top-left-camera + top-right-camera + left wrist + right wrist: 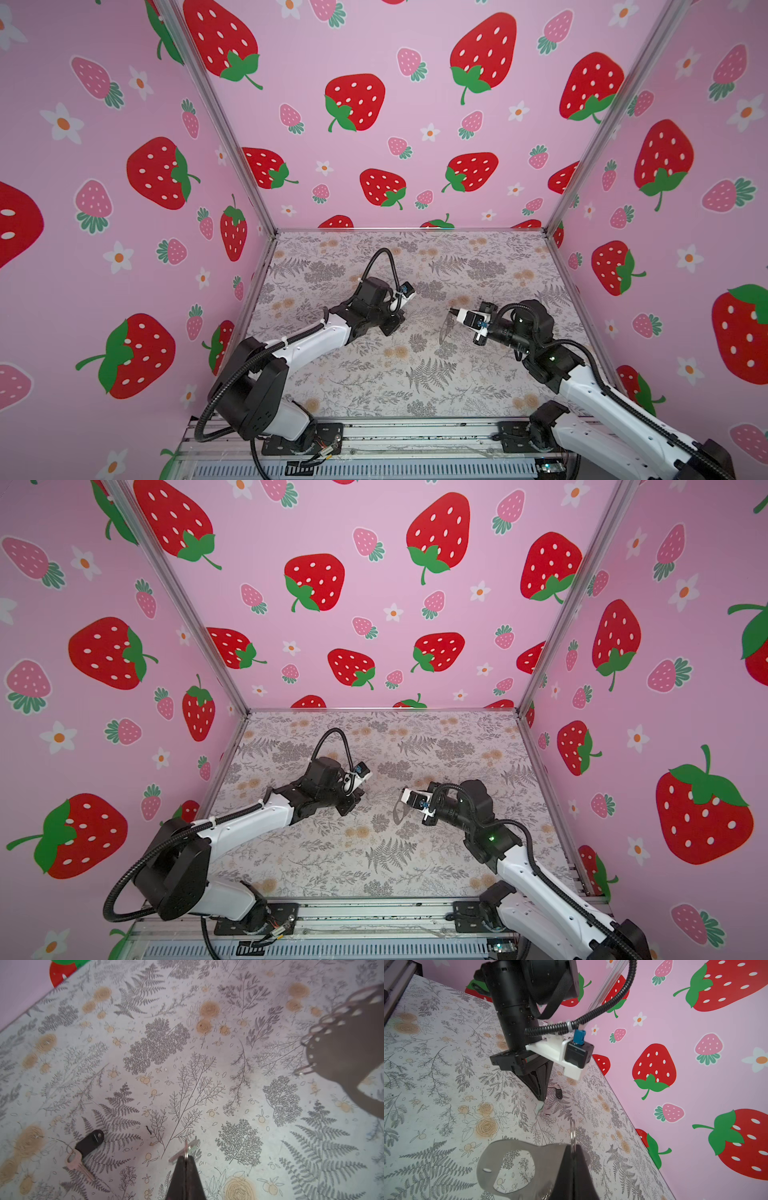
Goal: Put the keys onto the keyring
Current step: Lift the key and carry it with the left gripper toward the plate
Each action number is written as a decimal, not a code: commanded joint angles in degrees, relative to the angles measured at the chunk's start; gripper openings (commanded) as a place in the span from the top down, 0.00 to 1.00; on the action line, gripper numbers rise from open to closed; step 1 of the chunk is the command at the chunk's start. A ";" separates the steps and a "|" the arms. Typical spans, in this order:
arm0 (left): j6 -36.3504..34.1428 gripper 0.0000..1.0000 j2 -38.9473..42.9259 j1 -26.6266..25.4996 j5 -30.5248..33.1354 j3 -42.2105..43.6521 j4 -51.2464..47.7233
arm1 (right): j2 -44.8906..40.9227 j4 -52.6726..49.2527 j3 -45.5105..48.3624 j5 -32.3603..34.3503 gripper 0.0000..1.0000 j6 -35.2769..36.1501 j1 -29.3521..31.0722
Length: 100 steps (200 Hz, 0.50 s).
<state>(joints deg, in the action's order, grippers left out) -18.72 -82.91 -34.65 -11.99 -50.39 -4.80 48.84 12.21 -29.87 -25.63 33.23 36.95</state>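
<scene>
Keyring (550, 1157) is pinched at its ringed edge by the right gripper (573, 1148), held over the table's (374, 374) middle. Left gripper (186, 1160) is clamped on the silver key (192, 1146) nearby. The black-tagged key (89, 1142) lies flat on the table beside it.

A: How's the light in here?
B: Bright, soft and even, from above. Only faint shadows lie on the floral table (374, 382).
A: And sharpness?
B: Both top views bow at the edges. In the left wrist view the keyring (349, 1053) is a dark blur; the silver key (192, 1146) is soft.
</scene>
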 commanded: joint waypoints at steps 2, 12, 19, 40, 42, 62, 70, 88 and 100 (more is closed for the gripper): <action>-4.49 1.00 2.76 -0.78 -1.34 -5.22 -5.61 | 0.61 3.25 0.05 -3.20 0.98 0.08 -0.39; -5.51 1.00 3.65 -1.11 -1.35 -6.55 -6.46 | 0.76 3.67 -0.02 -3.96 0.98 -0.15 -0.39; -6.29 1.00 4.25 -1.46 -1.52 -7.33 -6.85 | 0.90 4.08 -0.13 -4.61 0.98 -0.45 -0.39; -8.47 1.00 5.90 -2.05 -2.37 -9.58 -7.69 | 1.24 4.74 -0.38 -6.62 0.98 -1.49 -0.39; -8.73 1.00 5.96 -2.07 -2.41 -9.80 -7.73 | 1.30 4.82 -0.41 -6.82 0.98 -1.55 -0.39; -10.63 1.00 6.79 -2.87 -3.83 -11.83 -8.26 | 1.52 6.32 -0.46 -8.32 0.98 -3.48 -0.39; -11.35 1.00 6.90 -3.33 -4.11 -12.73 -8.64 | 1.67 6.83 -0.53 -8.89 0.98 -4.10 -0.39; -13.31 1.00 6.81 -4.75 -3.90 -15.14 -9.87 | 2.12 7.56 -0.81 -10.14 0.98 -5.21 -0.39; -15.04 1.00 6.74 -6.07 -2.86 -16.51 -10.68 | 2.30 7.49 -1.07 -11.09 0.98 -5.58 -0.39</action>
<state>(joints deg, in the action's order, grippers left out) -28.58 -76.64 -38.59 -14.17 -62.48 -12.51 50.94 16.80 -29.87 -32.67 29.56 36.95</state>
